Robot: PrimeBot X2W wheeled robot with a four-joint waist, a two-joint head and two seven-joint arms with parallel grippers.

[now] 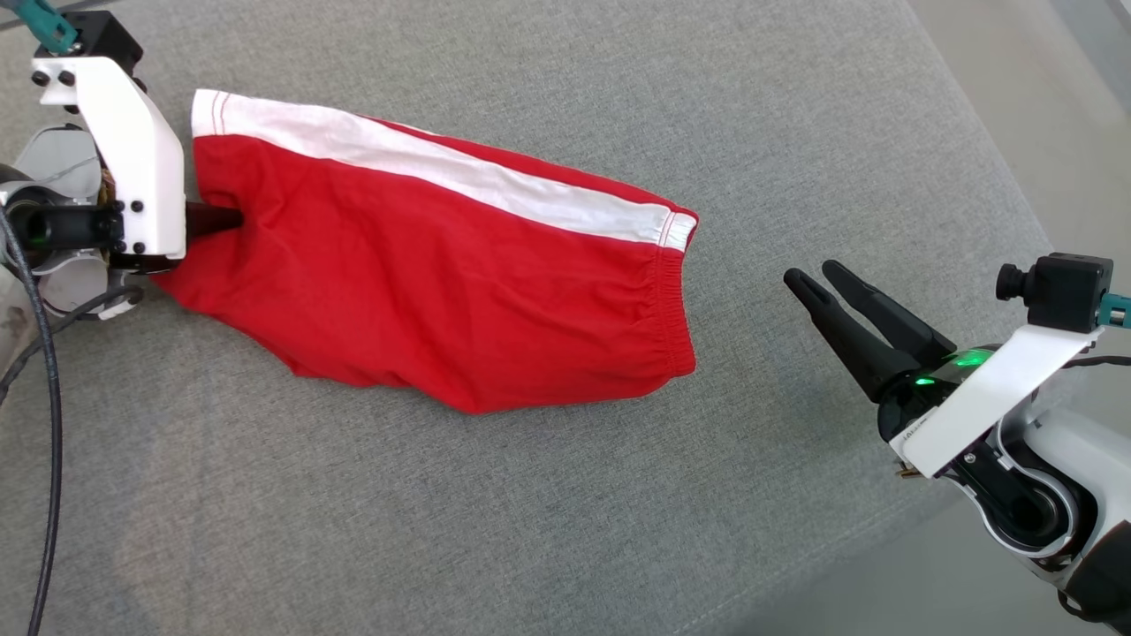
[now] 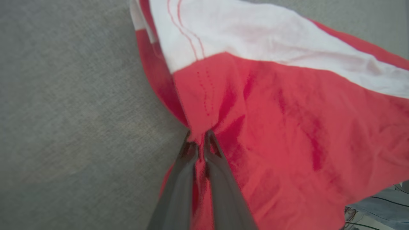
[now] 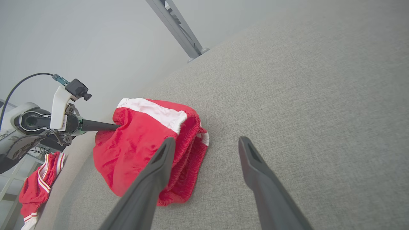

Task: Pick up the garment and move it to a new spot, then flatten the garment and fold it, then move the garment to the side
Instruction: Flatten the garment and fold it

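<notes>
Head view gives me one garment (image 1: 442, 291), a pair of red shorts with a white side stripe, lying left of centre on the grey upholstered surface (image 1: 565, 530). Its elastic waistband points toward my right side and its leg hem toward my left.

The left gripper (image 2: 200, 140) has its two fingers pressed together on a fold of red cloth at that hem, just below the white stripe (the left wrist view shows the fabric bunched and puckering where they meet). The right gripper (image 1: 813, 271) stands spread with nothing between its fingers, near the waistband but apart from it.

For room, I see bare grey fabric in front of the shorts and beyond them, and a wide strip between the waistband and the right gripper. The surface's edge runs diagonally down the right side of the head view, with the right arm reaching in over it.

By count: two grippers, one garment on the surface, and one second red-and-white cloth (image 3: 38, 179) off the surface past the left arm, seen from the right wrist. A dark cable (image 1: 44, 397) trails by the left arm.
</notes>
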